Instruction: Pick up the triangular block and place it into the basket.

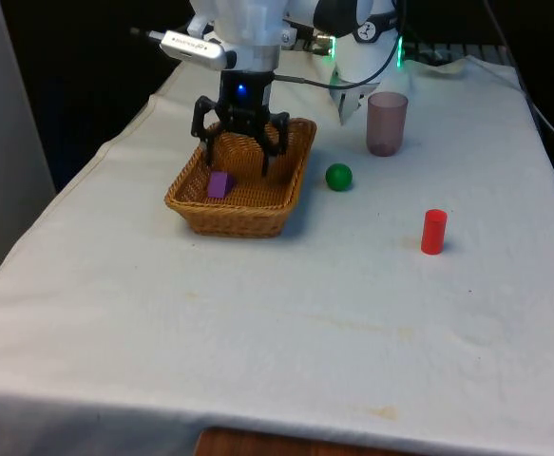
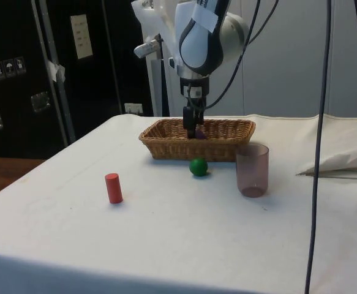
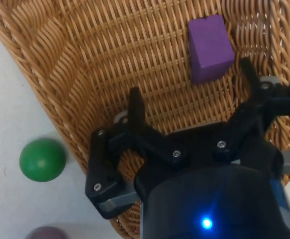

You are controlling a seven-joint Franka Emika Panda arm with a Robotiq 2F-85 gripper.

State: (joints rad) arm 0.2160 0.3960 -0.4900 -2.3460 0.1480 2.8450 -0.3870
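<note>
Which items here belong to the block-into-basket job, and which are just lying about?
Job:
- purple block, lying in the basket
- wicker basket
- pincer, open above the basket, holding nothing

Lying about:
- green ball, beside the basket
- red cylinder, upright
- translucent cup, upright

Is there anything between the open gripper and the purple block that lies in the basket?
Nothing visible. The block lies on the basket floor, already where it belongs, and the gripper hangs open just above with bare wicker between them.
</note>
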